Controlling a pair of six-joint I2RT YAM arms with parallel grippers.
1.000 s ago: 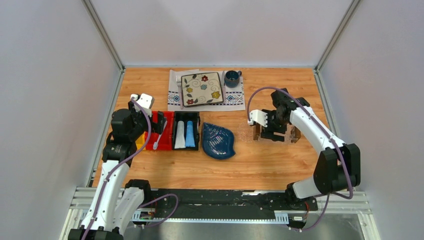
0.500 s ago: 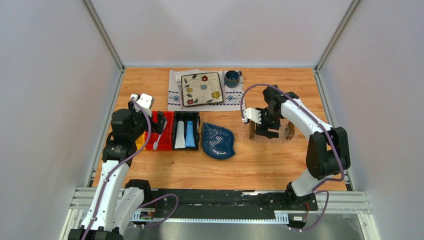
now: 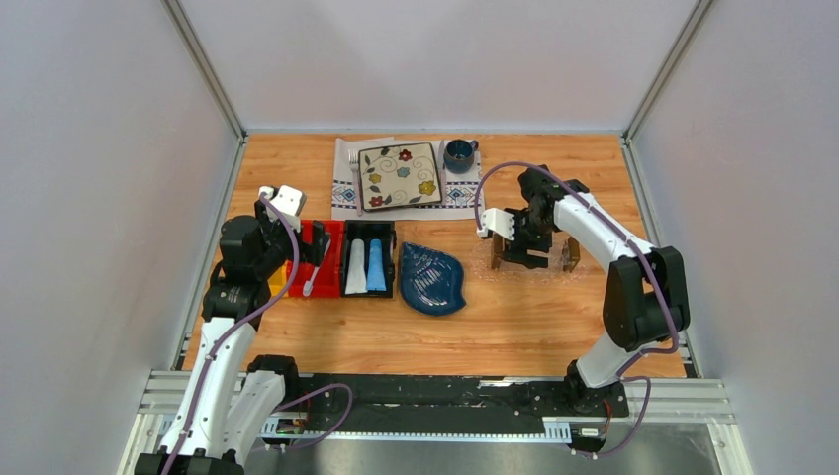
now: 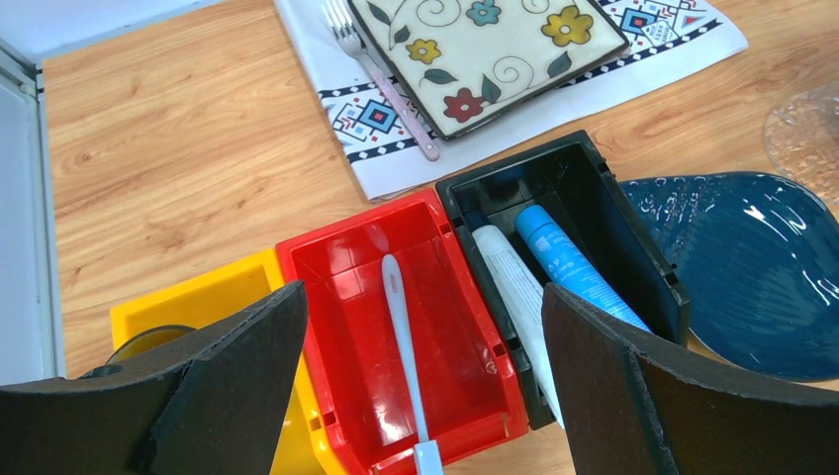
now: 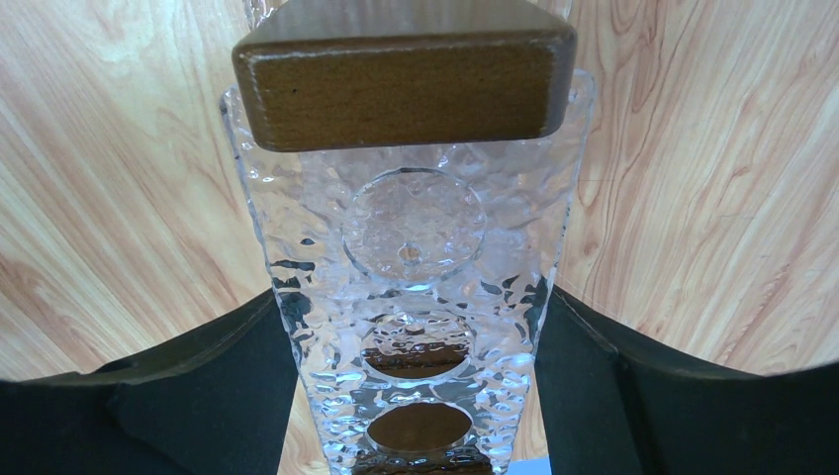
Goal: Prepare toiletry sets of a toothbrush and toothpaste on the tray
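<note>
The pale toothbrush (image 4: 407,336) lies lengthwise in the red bin (image 4: 346,267), its head end sticking over the near rim (image 3: 314,273). My left gripper (image 4: 423,307) hovers open above that bin, a finger on either side of it (image 3: 311,243). Two toothpaste tubes, one white (image 4: 510,287) and one light blue (image 4: 566,259), lie side by side in the black bin (image 3: 368,230). The clear tray (image 5: 416,247), a brown wooden block (image 3: 571,253) at each short end, sits right of centre. My right gripper (image 5: 411,322) is shut on the tray's long sides (image 3: 524,251).
A dark blue leaf-shaped dish (image 3: 432,279) lies between the black bin and the tray. A yellow bin (image 4: 188,302) stands left of the red one. At the back, a flowered plate (image 3: 399,175), a fork (image 4: 381,84) and a blue mug (image 3: 458,153) rest on a placemat.
My right arm has carried the tray to the left, toward the leaf dish, and turned it a little. The left arm has not moved.
</note>
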